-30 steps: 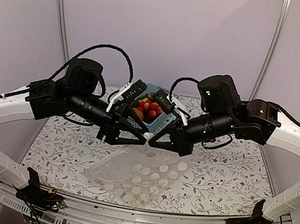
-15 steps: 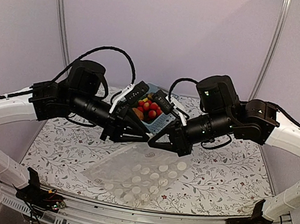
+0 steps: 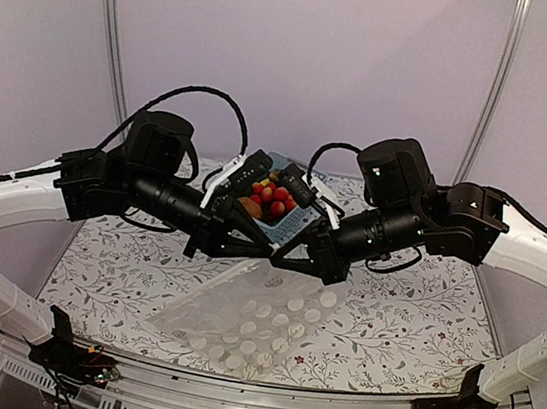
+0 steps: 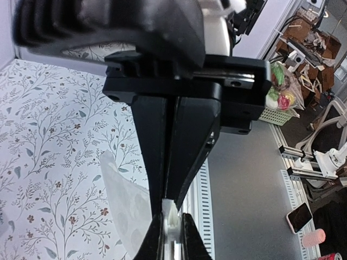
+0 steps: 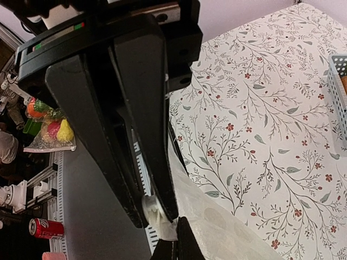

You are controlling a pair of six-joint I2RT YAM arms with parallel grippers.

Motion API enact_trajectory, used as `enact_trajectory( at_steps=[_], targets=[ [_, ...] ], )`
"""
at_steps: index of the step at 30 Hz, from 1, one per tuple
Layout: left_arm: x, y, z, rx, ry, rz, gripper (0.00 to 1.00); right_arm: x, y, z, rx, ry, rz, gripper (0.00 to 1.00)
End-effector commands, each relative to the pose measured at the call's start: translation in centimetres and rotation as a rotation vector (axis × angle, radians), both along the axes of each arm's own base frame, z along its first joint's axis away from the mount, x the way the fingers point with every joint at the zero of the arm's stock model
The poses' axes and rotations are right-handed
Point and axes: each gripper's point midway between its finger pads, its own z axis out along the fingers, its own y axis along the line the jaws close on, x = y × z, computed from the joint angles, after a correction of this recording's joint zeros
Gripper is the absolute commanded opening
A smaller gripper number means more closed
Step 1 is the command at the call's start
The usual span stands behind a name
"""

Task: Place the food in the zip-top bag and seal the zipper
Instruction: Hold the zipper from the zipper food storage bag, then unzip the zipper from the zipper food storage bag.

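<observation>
The zip-top bag (image 3: 260, 319), clear with white dots, hangs above the table by its upper edge. My left gripper (image 3: 263, 252) and right gripper (image 3: 281, 258) meet tip to tip over that edge, each shut on it. In the left wrist view my fingers (image 4: 168, 199) pinch a whitish bit of the bag's mouth, and the bag (image 4: 123, 201) hangs to the left. In the right wrist view my gripper (image 5: 157, 215) clamps the same edge, and the bag (image 5: 227, 230) spreads to the right. The food (image 3: 272, 196) sits in the basket behind the grippers. The zipper itself cannot be made out.
The light-blue slotted basket (image 3: 294, 221) stands at the back middle of the flowered table (image 3: 104, 263), partly behind both wrists; its corner shows in the right wrist view (image 5: 339, 86). The table's near metal rail (image 3: 249, 393) runs just past the bag.
The left gripper has closed on the bag's upper edge; the right gripper was already shut. The basket has not moved.
</observation>
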Motion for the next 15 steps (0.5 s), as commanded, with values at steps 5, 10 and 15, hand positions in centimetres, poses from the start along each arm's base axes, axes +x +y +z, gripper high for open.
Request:
enact_trajectory(
  at_steps=[5,10,15],
  targets=[
    [-0.22,-0.03,-1.44,0.048,-0.012,-0.004,0.0,1.39,-0.63,0.05,0.016,-0.026,-0.095,0.0],
    [0.08,0.22,-1.76,0.069,-0.03,0.013,0.0,1.41,-0.81,0.11,0.02,-0.023,-0.102,0.0],
    [0.5,0.59,-2.1,0.09,-0.053,0.037,0.0,1.67,-0.95,0.08,0.016,-0.033,-0.116,0.0]
  ],
)
